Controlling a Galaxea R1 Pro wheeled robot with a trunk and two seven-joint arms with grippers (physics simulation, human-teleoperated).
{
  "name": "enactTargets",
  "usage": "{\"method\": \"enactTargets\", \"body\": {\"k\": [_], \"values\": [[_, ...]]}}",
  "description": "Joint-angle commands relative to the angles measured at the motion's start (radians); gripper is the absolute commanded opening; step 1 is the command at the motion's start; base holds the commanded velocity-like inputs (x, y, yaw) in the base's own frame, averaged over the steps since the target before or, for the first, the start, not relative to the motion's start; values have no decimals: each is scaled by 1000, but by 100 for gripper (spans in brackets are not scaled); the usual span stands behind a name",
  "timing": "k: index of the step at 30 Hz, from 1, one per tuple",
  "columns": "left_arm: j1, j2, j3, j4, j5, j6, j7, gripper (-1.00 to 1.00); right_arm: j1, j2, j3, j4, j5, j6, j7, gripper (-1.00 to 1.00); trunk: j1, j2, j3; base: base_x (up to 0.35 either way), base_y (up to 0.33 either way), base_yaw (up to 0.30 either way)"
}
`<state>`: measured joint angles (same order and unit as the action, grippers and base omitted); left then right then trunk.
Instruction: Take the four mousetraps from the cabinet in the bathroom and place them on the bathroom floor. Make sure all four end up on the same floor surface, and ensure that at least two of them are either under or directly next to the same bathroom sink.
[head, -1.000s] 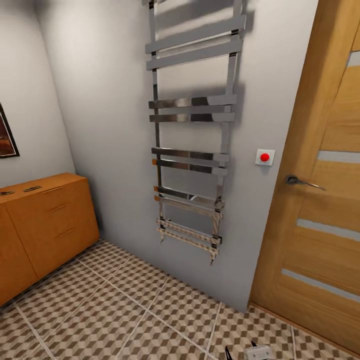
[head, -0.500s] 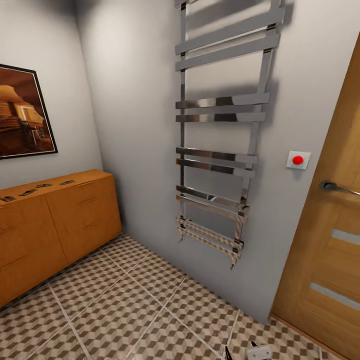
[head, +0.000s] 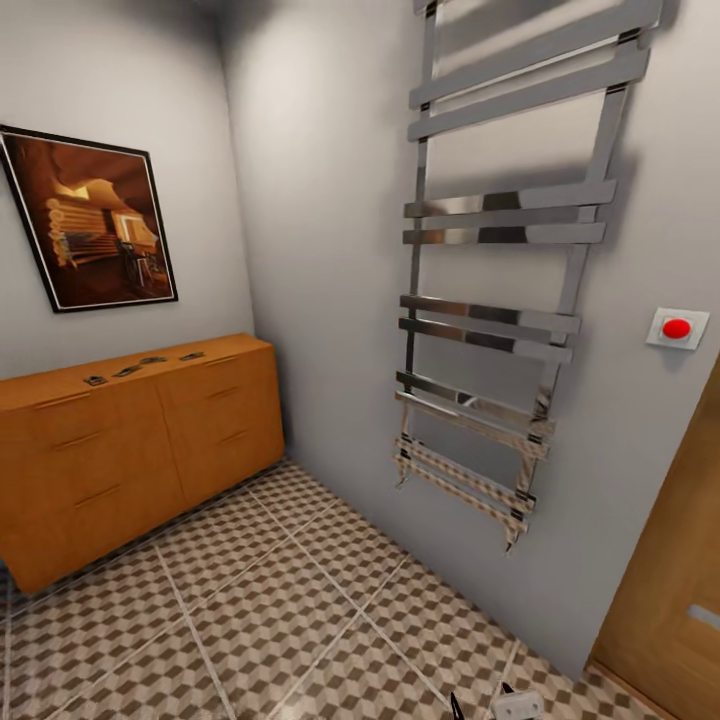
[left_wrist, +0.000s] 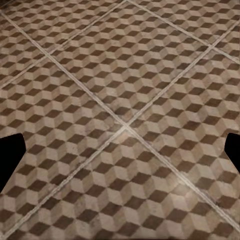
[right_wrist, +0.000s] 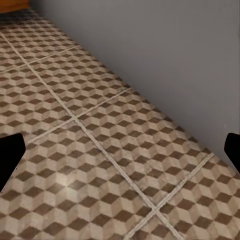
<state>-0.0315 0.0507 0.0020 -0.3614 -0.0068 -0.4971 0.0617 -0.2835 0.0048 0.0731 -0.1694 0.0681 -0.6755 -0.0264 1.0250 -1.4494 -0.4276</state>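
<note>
Task barely begun: four mousetraps (head: 140, 368) lying in a row atop the cabinet (head: 130, 450) by the far wall; none yet on the bathroom floor (head: 280, 610). Left tool (left_wrist: 120, 155) and right tool (right_wrist: 120, 155) both spread apart, gripping nothing, aimed at tiles; all four pickups and the sink placement left.

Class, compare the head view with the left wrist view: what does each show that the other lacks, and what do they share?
Head view alone: the wide orange-brown wooden cabinet with small flat mousetraps on its top, a framed brown picture, a chrome ladder-shaped towel rail and a red wall button. Left wrist view alone: two dark end effector fingertips at the picture's edges, wide apart. Both: the cube-patterned tiled bathroom floor.
</note>
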Motion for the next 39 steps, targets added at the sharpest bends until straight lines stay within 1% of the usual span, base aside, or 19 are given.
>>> {"method": "enactTargets", "body": {"k": [1,39], "values": [[-1,0,0,1,-1,-3,3,100,-1,0,2,1,4,-3,-3,100,0,-1,-1,0,0,285],[-1,0,-1,1,-1,-4,3,100,-1,0,2,1,4,-3,-3,100,0,-1,-1,0,0,285]]}}
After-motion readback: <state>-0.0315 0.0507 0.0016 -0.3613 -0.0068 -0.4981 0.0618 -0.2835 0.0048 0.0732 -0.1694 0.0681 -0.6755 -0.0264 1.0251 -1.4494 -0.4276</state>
